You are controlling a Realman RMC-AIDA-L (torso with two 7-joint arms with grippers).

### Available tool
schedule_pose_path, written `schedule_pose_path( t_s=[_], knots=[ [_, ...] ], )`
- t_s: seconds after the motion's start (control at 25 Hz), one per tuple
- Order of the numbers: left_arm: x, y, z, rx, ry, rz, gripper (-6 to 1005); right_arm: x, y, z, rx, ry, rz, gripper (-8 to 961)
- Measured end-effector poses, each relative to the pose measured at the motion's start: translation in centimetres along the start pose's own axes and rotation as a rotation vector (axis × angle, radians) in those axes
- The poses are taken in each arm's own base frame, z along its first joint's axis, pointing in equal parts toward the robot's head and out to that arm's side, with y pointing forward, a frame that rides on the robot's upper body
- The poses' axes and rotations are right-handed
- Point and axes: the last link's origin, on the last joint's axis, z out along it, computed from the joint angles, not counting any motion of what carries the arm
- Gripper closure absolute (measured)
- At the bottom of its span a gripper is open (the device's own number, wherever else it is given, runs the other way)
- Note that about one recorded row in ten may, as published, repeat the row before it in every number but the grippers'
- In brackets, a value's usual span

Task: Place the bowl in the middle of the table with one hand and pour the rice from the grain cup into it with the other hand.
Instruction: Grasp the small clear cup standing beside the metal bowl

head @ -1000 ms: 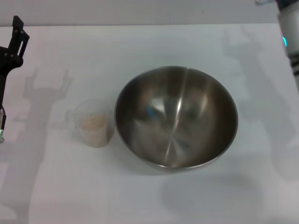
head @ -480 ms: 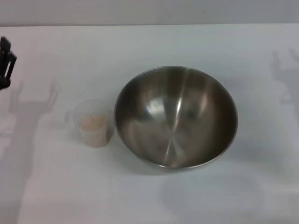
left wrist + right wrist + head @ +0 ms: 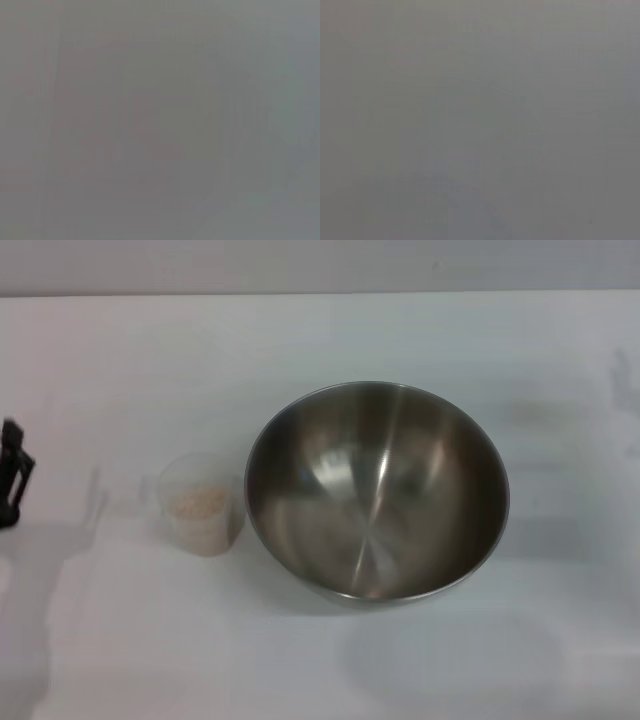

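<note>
Head view: steel bowl upright at table centre; grain cup with rice just left. Left gripper at left edge, jaw state unreadable. Wrist views blank.

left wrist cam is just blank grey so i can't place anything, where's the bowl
observer: The bowl stands upright in the middle of the table, with nothing in it.
operator: ok and the cup
observer: The cup stands upright close by the bowl's left side, with the rice inside it.
operator: where's my left hand then
observer: The left hand shows at the left edge of the head view, apart from the cup and holding nothing.
</note>
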Motion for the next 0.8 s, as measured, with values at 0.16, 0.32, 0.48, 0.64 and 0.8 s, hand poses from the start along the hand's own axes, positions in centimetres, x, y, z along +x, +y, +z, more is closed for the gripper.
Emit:
schedule_pose_path(
  t_s=[0.16, 0.32, 0.48, 0.64, 0.8],
  knots=[
    [-0.7, 1.3, -2.2, -0.082, -0.054, -0.003, 276, 0.0, 0.1, 0.4, -0.01, 0.003, -0.009, 466],
    [-1.2, 2.1, -3.0, -0.144, -0.095, -0.002, 278, 0.1, 0.3, 1.0, -0.022, 0.016, -0.014, 466],
    [-2.1, 2.8, -3.5, -0.2, -0.163, 0.001, 279, 0.1, 0.4, 1.3, -0.028, 0.017, -0.016, 466],
    [-2.8, 3.1, -3.4, -0.211, -0.205, 0.002, 281, 0.1, 0.3, 1.3, -0.03, 0.018, -0.019, 466],
    [-3.1, 3.3, -3.1, -0.221, -0.223, 0.002, 283, 0.2, 0.2, 1.2, -0.028, 0.021, -0.023, 466]
  ],
)
